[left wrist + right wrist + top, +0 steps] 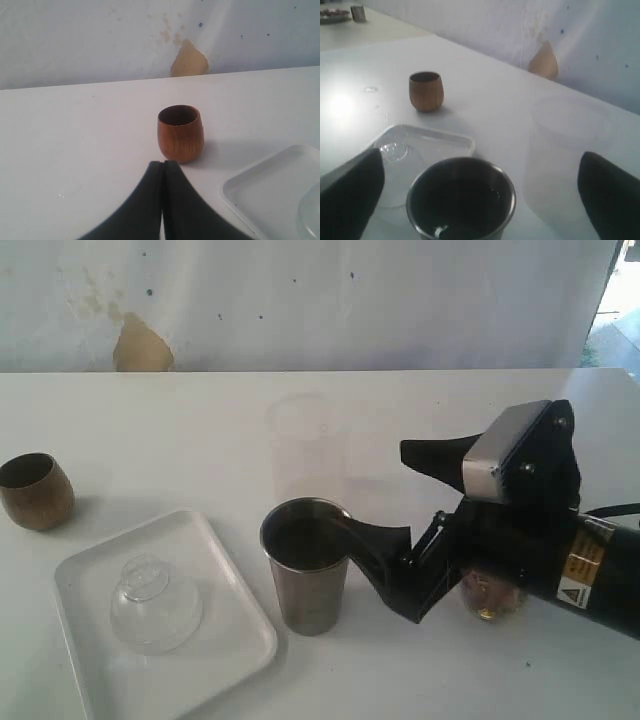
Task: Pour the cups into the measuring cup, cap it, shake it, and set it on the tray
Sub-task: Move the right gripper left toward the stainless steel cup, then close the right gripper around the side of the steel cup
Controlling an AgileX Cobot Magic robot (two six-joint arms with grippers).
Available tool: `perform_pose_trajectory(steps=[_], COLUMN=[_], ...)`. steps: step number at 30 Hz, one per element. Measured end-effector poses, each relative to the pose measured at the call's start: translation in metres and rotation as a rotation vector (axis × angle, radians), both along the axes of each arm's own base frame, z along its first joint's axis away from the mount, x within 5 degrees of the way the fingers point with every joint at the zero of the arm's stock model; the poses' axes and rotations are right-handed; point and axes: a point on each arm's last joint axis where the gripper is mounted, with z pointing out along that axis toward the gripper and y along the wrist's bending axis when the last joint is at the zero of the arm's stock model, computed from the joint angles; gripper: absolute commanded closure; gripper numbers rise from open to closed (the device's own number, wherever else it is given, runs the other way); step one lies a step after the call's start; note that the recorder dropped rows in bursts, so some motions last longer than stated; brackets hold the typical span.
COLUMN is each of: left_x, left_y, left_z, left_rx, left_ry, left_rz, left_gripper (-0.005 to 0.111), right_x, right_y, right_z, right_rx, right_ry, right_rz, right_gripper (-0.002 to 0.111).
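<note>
A white desk point(180, 420) stands before a pale, stained wall point(320, 300). Near the middle stands the steel tumbler point(306, 566), upright, with a dark inside.

The right claw point(372, 488) reaches in from the right with its jaws spread wide and grips nothing. Its nearer finger point(380, 552) lies just beside the tumbler's right rim; whether it touches cannot be told. The other finger points left, farther back. In the right wrist view the tumbler sits between the two spread fingers.

Just beyond the tumbler stands a frosted cup point(303, 445), so pale that it nearly fades into the desk.

At the far left stands the wooden cup point(35, 490), upright, well apart from the tumbler. The left claw point(163, 163), seen only in its wrist view, hangs near this cup with its fingers pressed together, holding nothing.

The tray point(235, 640) lies flat at the near left, just left of the tumbler. A clear dome lid point(152, 602) rests on it.

Under the right arm shows a clear rounded vessel, seemingly the measuring cup point(488, 598), mostly hidden.
</note>
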Motion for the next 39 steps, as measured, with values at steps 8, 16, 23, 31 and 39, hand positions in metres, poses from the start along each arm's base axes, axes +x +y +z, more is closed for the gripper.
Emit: perform_pose_trajectory(steps=[8,16,23,31,39], left_x=[0.000,0.000,0.000,0.000,0.000], left_y=[0.000,0.000,0.000,0.000,0.000], left_z=[0.000,0.000,0.000,0.000,0.000], left_rx=[0.000,0.000,0.000,0.000,0.000], left_ry=[0.000,0.000,0.000,0.000,0.000], left_rz=[0.000,0.000,0.000,0.000,0.000], left_gripper=[0.107,0.107,0.107,0.107,0.107], right_x=[-0.002,0.008,0.012,0.016,0.023], right_y=[0.003,0.011,0.013,0.009,-0.001], right_z=[-0.003,-0.035,-0.049,-0.054,-0.058], right_rx=[-0.008,0.015,-0.029,-0.073,-0.049], right_ry=[0.020,0.130,0.123,0.152,0.237], right_rz=[0.033,0.081,0.096,0.032,-0.132], right_gripper=[0.003,0.003,0.003,0.003,0.003])
